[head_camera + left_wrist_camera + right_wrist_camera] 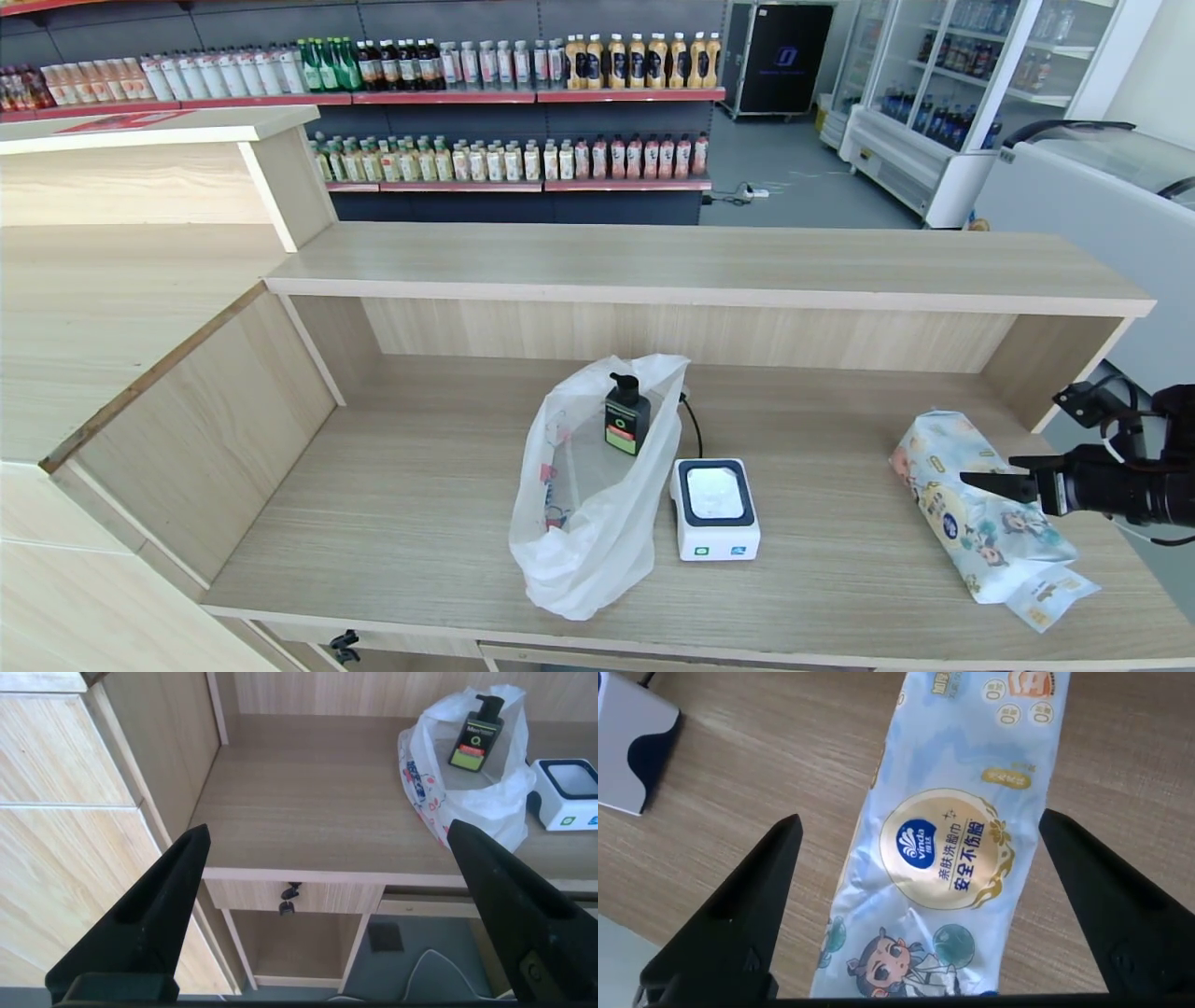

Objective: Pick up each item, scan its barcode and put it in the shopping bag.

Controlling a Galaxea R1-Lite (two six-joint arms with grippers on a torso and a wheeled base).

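A: Where does the next item lie?

B: The soft pack lies flat near the right edge of the table. It is well apart from the scanner at the table's middle. The shopping bag sits just beside the scanner on its left side, with a black pump bottle standing inside it.

A: Which arm is nearer?

B: The right one, plainly. The right gripper comes in from the right edge and hangs over the pack's middle. The left gripper hangs out in front of the table's front edge, toward its left end. It is far from the pack, and its fingers are spread wide on nothing.

A: And the right fingers?

B: Apart as well, holding nothing. In the right wrist view the fingers stand one on each side of the pack, across its narrow width.

A: How does the pack's long axis run?

B: It runs from the table's back toward its front edge, slanting somewhat to the front right corner. The line between the fingers crosses it roughly square.

A: What does the coming move call for?

B: Probably a straight descent and a close across the width. Whether the fingers touch the wrapper cannot be told. Once lifted, the pack would have to travel to the scanner, then on to the bag.
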